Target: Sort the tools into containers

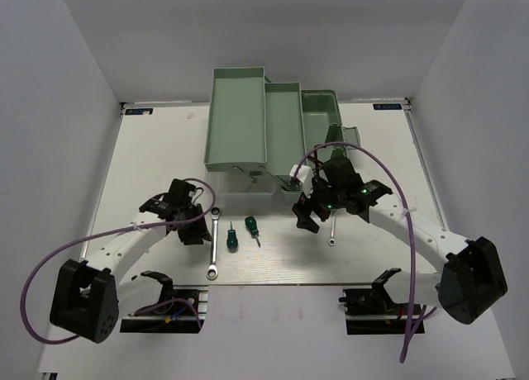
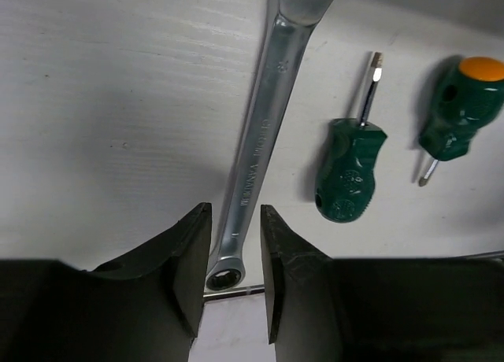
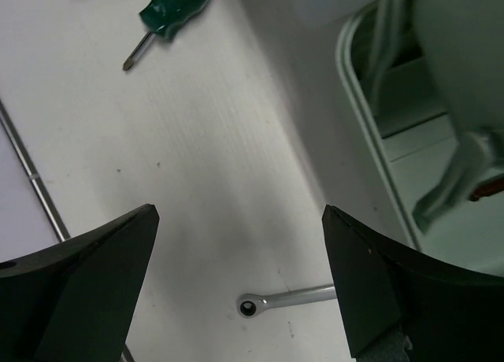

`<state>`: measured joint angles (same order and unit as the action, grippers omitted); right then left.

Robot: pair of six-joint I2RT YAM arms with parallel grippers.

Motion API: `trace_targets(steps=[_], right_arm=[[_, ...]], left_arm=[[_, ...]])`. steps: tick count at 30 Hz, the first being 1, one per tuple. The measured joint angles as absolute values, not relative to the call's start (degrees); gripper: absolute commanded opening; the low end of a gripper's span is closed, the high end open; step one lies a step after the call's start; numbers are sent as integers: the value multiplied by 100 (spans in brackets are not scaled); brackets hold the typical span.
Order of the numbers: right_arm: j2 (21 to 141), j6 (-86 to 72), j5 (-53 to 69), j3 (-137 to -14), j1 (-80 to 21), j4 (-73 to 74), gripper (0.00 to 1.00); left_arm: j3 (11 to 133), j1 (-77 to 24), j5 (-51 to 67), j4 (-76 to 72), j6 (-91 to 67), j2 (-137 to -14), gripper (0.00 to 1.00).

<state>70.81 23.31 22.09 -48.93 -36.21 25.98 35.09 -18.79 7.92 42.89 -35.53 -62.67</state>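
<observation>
White table [image 1: 149,165], plain white enclosure walls [image 1: 50,66], perhaps blue labels [image 1: 139,111] at far corners

**Left wrist view.** The silver wrench [image 2: 256,142] carries a line of stamped capital lettering along its shank. It is too blurred to read with certainty. A smaller stamped mark nearer the upper head is likewise illegible. The nearer green screwdriver [image 2: 350,169] shows round embossed marks on its handle, in which no characters can be made out. **Top view.** A blue sticker [image 1: 140,111] sits at the far left corner of the table [image 1: 149,165] and a second blue sticker [image 1: 388,106] at the far right corner. The print on both is too small to read.
</observation>
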Motion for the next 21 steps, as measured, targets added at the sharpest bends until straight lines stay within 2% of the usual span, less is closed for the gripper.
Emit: trace_targets(steps=[3,5,21], right_arm=[[6965,2215,2040,-4860,-3603,2449,91],[6917,2152,1988,-4818,-3601,2377,91],[6901,1986,2069,-4733,-3404,2362,91]], left_arm=[[3548,-2154,596,4193,-3535,-6580,43],[3621,-2357,451,4147,-3531,-6772,48],[3723,-3564,-1011,3664,-3896,-7459,49]])
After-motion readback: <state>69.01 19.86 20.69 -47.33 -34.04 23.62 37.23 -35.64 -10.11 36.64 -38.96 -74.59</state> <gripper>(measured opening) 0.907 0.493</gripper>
